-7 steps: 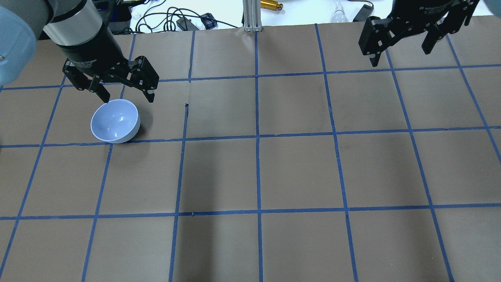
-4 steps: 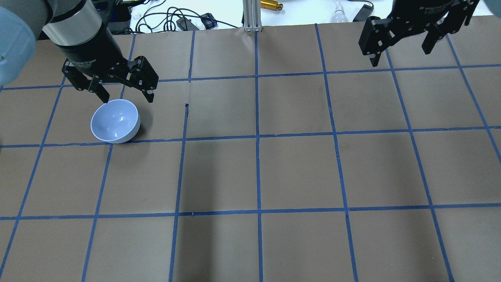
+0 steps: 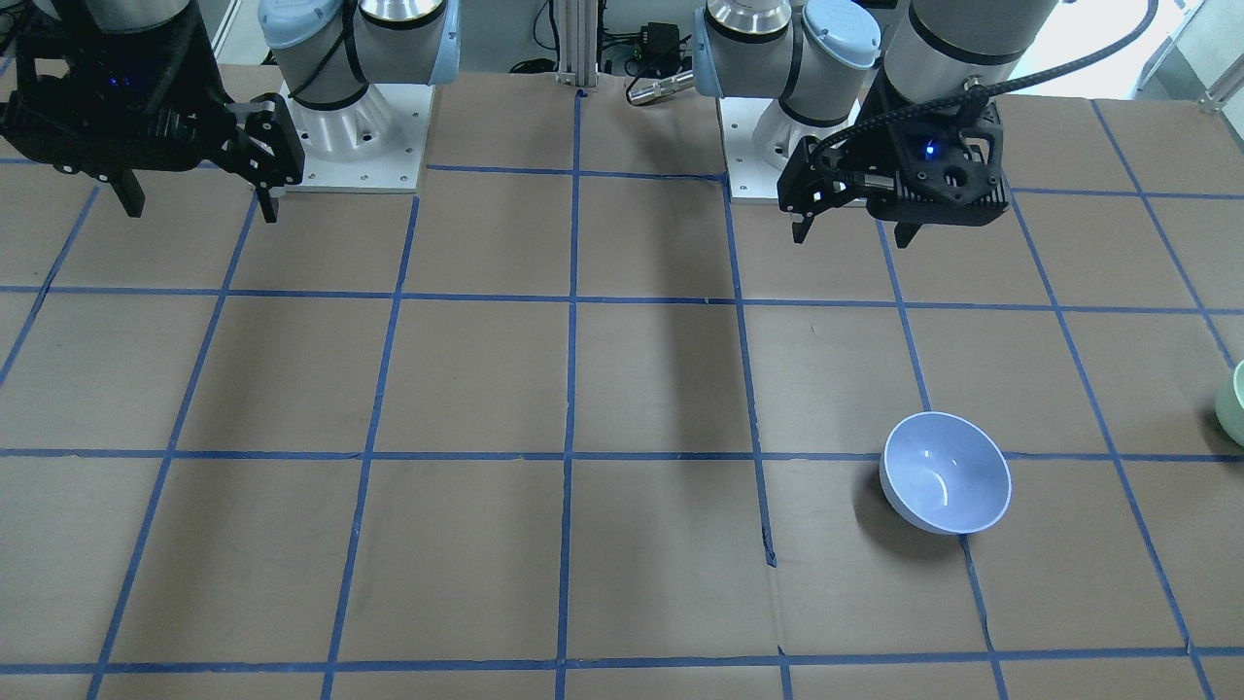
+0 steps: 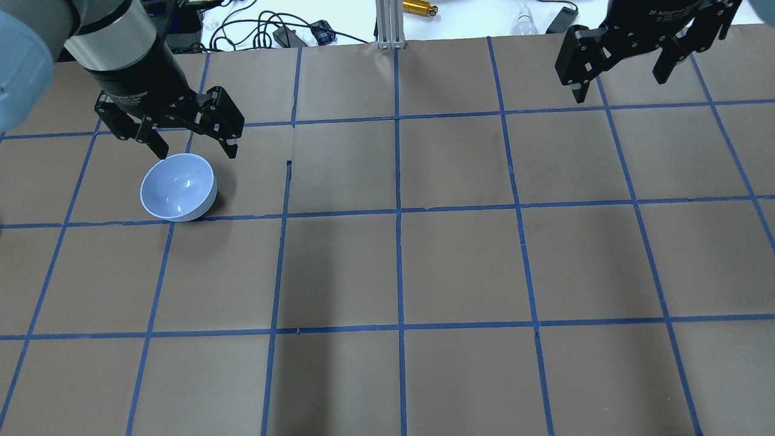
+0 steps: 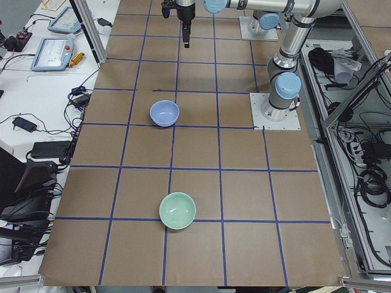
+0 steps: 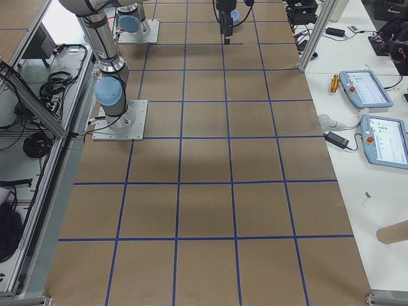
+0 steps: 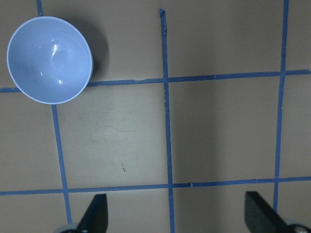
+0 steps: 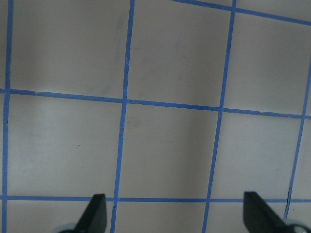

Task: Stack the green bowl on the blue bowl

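The blue bowl (image 4: 178,186) stands upright on the brown gridded table, on my left side; it also shows in the front view (image 3: 946,472), the left side view (image 5: 164,113) and the left wrist view (image 7: 49,59). The green bowl (image 5: 178,210) stands upright near the table's left end, apart from the blue bowl. Only its edge shows in the front view (image 3: 1232,403), and it is out of the overhead view. My left gripper (image 4: 195,150) (image 3: 850,233) (image 7: 177,216) is open and empty, raised above the table just beyond the blue bowl. My right gripper (image 4: 619,85) (image 3: 194,206) (image 8: 175,216) is open and empty, raised at the far right.
Blue tape lines mark the table in squares. The two robot bases (image 3: 350,126) (image 3: 768,146) stand at the robot's edge. An aluminium post (image 4: 387,24) and cables (image 4: 272,30) lie beyond the far edge. Tablets (image 5: 52,52) lie on the side bench.
Almost nothing differs. My left gripper has drifted a few pixels to the left. The blue bowl and my right gripper have not moved.
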Controlling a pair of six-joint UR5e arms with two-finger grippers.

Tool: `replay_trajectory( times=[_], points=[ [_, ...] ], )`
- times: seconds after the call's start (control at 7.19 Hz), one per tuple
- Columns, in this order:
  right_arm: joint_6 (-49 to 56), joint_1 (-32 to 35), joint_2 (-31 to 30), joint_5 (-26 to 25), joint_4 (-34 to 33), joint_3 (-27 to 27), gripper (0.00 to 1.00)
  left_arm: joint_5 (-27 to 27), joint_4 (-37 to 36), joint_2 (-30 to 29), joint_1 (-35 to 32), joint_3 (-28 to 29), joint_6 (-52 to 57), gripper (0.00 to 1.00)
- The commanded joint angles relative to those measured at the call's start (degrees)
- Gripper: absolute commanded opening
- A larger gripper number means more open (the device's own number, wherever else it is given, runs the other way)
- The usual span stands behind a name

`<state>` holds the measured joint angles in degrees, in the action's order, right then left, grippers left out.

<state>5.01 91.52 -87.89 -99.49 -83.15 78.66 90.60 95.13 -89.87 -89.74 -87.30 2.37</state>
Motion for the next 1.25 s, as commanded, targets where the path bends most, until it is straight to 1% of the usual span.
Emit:
replay_trajectory(
  times=[0.0,0.83,1.11],
  points=[
    [0.0,0.1,0.0,0.0,0.0,0.0,1.0,-0.1,0.1,0.0,0.0,-0.1,0.4,1.0],
    [0.0,0.1,0.0,0.0,0.0,0.0,1.0,0.0,-0.6,0.0,1.5,0.2,2.0,1.0],
    [0.0,0.1,0.0,0.0,0.0,0.0,1.0,0.0,0.1,0.3,6.7,0.4,10.9,1.0]
  ],
)
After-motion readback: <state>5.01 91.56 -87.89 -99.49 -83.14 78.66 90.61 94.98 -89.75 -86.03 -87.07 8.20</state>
